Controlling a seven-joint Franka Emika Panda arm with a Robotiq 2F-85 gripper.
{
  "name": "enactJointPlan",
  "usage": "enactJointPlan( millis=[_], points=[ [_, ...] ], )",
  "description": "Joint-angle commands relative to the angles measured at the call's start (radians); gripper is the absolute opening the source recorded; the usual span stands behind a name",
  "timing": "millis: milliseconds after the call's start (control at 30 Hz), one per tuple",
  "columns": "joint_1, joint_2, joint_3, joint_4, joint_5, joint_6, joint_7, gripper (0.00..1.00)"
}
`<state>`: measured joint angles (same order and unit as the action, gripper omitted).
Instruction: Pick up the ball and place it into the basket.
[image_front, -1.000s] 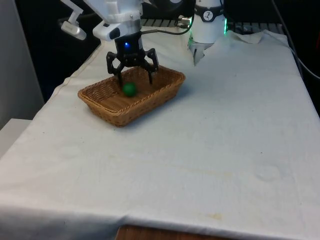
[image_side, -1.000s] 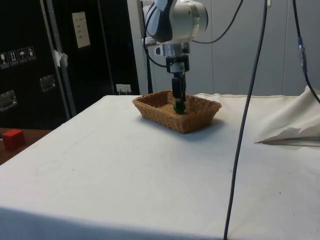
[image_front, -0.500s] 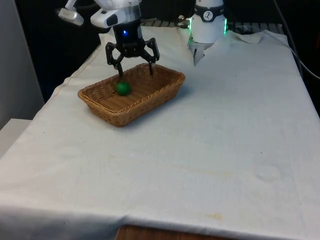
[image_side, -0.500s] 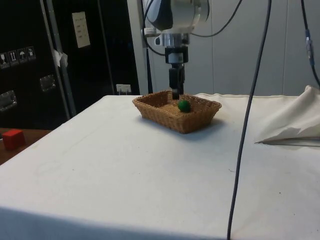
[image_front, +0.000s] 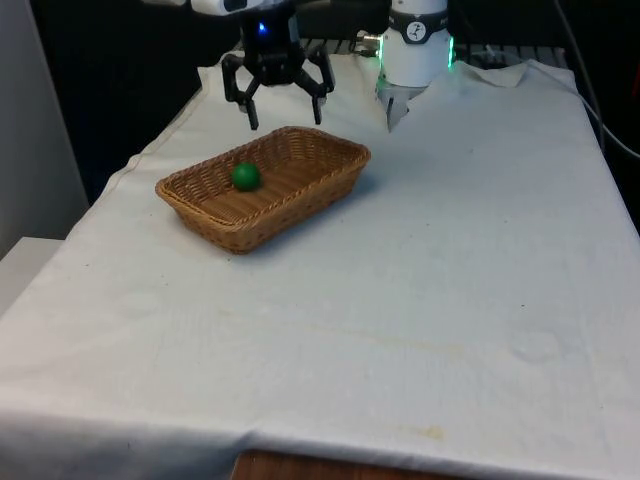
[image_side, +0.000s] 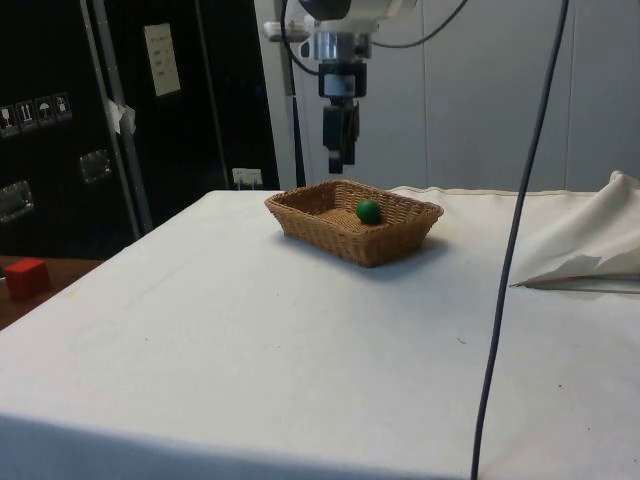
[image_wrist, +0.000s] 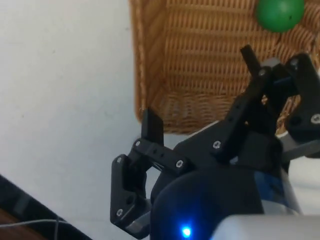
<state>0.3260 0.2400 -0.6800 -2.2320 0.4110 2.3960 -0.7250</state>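
Note:
A small green ball (image_front: 245, 176) (image_side: 368, 210) (image_wrist: 279, 14) lies inside the brown wicker basket (image_front: 325, 190) (image_side: 390, 240) (image_wrist: 150, 60), on its woven floor. My gripper (image_front: 283, 108) (image_side: 341, 158) (image_wrist: 200, 87) hangs above the basket's far end, well clear of the rim. Its two black fingers stand spread wide apart, and there is nothing between them. The ball rests apart from the gripper, nearer the basket's end at the front view's left.
A crumpled fold of white cloth (image_side: 585, 250) rises at the table's far end near the robot's base (image_front: 415, 55). A small red block (image_side: 26, 277) sits on a low surface off the table. A black cable (image_side: 510, 250) hangs in the side view's foreground.
The gripper has risen straight up out of the basket, its fingers still spread. The ball rolled a little towards the front view's left and has come to rest on the basket floor.

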Motion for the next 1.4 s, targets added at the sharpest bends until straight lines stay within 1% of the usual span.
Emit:
enactJointPlan(
  millis=[0, 67, 133, 167, 200, 233, 267, 467, 500, 533, 600, 733, 767, 800, 1033, 1067, 1100, 1267, 1300, 1333, 1367],
  points=[
    [0.012, -0.007, -0.006, -0.005, -0.021, 0.004, 0.025, 1.00],
    [0.018, -0.030, 0.009, -0.008, -0.045, 0.000, 0.060, 1.00],
    [0.019, -0.041, 0.021, -0.010, -0.058, -0.001, 0.082, 1.00],
    [0.008, -0.039, 0.024, -0.007, -0.040, -0.005, 0.059, 1.00],
    [0.019, -0.046, 0.028, -0.011, -0.065, -0.001, 0.092, 1.00],
    [0.019, -0.050, 0.033, -0.011, -0.070, -0.001, 0.101, 1.00],
    [0.020, -0.055, 0.045, -0.011, -0.081, -0.001, 0.121, 1.00],
    [0.026, -0.061, 0.077, -0.007, -0.104, -0.001, 0.170, 1.00],
    [0.016, -0.061, 0.082, -0.006, -0.087, -0.004, 0.150, 1.00],
    [0.026, -0.061, 0.083, -0.006, -0.108, 0.000, 0.179, 1.00],
    [0.028, -0.061, 0.099, -0.002, -0.121, -0.001, 0.203, 1.00],
    [0.027, -0.056, 0.118, 0.005, -0.134, -0.003, 0.229, 1.00],
    [0.021, -0.061, 0.123, 0.002, -0.121, -0.004, 0.215, 1.00],
    [0.027, -0.053, 0.126, 0.010, -0.138, -0.005, 0.244, 1.00],
    [0.026, -0.035, 0.146, 0.032, -0.138, -0.012, 0.284, 1.00],
    [0.022, -0.042, 0.150, 0.026, -0.127, -0.006, 0.269, 1.00],
    [0.027, -0.029, 0.151, 0.040, -0.139, -0.014, 0.295, 1.00],
    [0.029, -0.010, 0.163, 0.064, -0.140, -0.024, 0.330, 1.00],
    [0.023, -0.018, 0.165, 0.057, -0.127, -0.018, 0.310, 1.00],
    [0.030, -0.007, 0.165, 0.068, -0.140, -0.025, 0.335, 1.00],
    [0.030, -0.005, 0.167, 0.071, -0.141, -0.026, 0.340, 1.00]
  ],
)
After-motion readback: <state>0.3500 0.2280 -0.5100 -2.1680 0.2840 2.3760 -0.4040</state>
